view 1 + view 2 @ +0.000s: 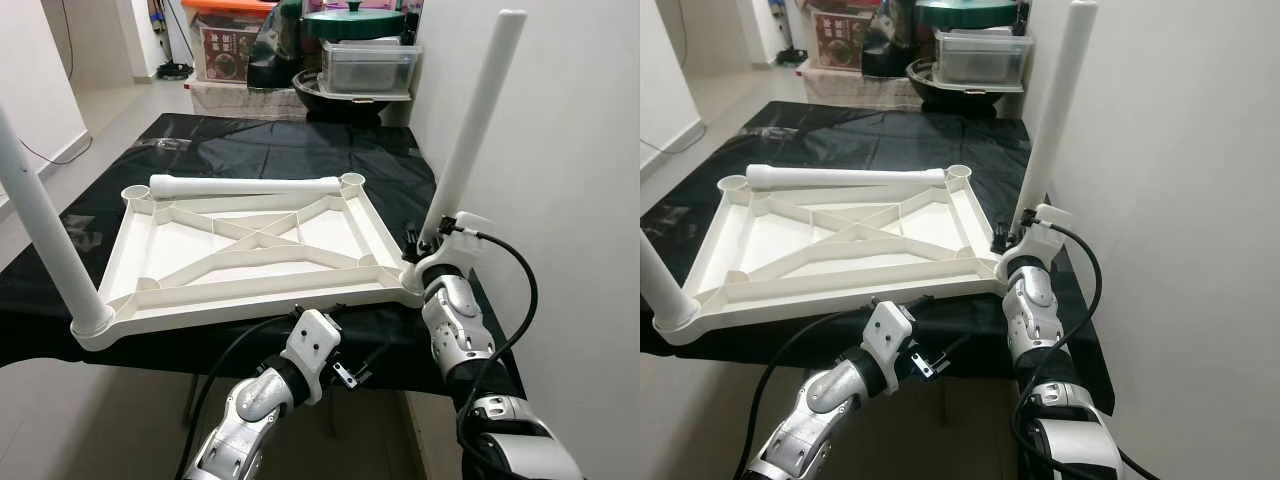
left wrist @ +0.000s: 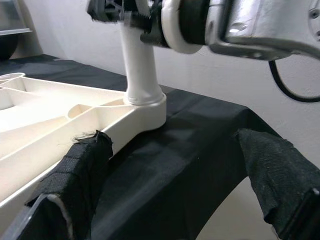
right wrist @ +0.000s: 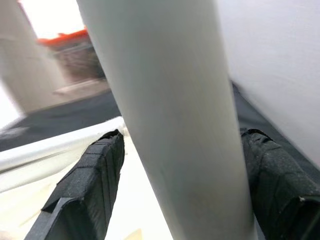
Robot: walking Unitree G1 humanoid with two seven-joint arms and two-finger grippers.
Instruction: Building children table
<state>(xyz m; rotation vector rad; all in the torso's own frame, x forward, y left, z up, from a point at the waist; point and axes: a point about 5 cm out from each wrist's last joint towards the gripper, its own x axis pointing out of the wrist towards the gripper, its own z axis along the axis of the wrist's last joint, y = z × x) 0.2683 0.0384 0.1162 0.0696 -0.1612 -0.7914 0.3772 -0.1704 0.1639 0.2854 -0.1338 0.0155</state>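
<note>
Our right gripper (image 3: 180, 190) stands at the near right corner of the white tabletop (image 1: 250, 250), its black fingers (image 3: 85, 185) spread either side of the upright right leg (image 1: 478, 120), close to it though we cannot tell if they touch. That leg sits in the corner socket and rises just beside the white wall (image 1: 560, 150). Our left gripper (image 2: 170, 185) hovers at the near edge of the tabletop with its fingers wide apart and nothing between them, one finger just beside the rim.

The tabletop lies upside down, ribs up, on the counter (image 1: 250, 150), which is covered with black sheeting. A second leg (image 1: 45, 230) stands in the near left corner socket. A loose leg (image 1: 245, 185) lies flat along the far edge, between the two open far sockets.

Beyond the counter we see a clear plastic bin (image 1: 368, 66) under a green lid (image 1: 352, 20), a box (image 1: 228, 50) and pale floor (image 1: 110, 110).
</note>
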